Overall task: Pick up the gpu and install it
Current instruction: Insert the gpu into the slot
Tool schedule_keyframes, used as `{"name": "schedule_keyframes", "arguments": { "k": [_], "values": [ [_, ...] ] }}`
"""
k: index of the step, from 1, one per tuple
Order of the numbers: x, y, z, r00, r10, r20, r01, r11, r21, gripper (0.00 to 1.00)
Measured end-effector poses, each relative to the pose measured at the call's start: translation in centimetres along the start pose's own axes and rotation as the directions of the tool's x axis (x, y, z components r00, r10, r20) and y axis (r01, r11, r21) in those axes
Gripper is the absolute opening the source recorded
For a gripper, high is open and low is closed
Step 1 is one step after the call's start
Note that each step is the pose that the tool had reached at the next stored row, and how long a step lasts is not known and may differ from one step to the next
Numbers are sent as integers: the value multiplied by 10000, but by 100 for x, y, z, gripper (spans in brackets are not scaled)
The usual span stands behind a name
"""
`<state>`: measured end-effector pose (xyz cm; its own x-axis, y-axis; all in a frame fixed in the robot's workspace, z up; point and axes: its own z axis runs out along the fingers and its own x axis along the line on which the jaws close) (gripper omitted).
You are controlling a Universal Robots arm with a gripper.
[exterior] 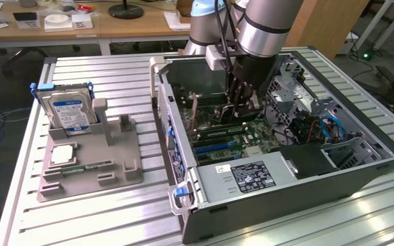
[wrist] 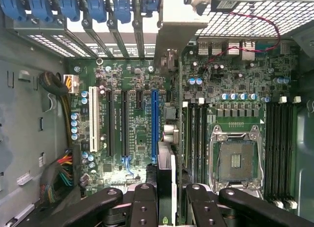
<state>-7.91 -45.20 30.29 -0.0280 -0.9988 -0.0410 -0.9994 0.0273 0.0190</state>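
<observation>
- Arm point(exterior: 262, 25) reached down into the open computer case point(exterior: 334, 179), which lay on its side on the slatted metal surface point(exterior: 115, 220).
- Hand point(exterior: 241, 108) was low inside the case, over the motherboard point(wrist: 235, 89).
- In the wrist view the hand point(wrist: 169, 200) pinched the gpu point(wrist: 167, 173), with black fingers point(wrist: 144, 202) pressed on both flat sides.
- Gpu was seen edge-on and upright, running along just beside the long blue slot point(wrist: 154, 124). I couldn't tell if it was seated.
- Its nearer end was well short of the case's rear slot openings and the blue latches point(wrist: 98, 8).
- Empty CPU socket point(wrist: 235, 160) was on the gpu's other side from the blue slot.
- A gray fixture tray point(exterior: 115, 177) sat on the surface, to the exterior view's left of the case and well apart from the hand.
- A hard drive with a blue label point(exterior: 70, 114) stood upright in the tray.
</observation>
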Motion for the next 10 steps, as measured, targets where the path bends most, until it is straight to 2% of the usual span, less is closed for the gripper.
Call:
{"name": "schedule_keyframes", "arguments": {
  "k": [10],
  "values": [
    [2, 18, 12, 10000, 1, 3, -1, 10000, 1, 27]
  ]
}}
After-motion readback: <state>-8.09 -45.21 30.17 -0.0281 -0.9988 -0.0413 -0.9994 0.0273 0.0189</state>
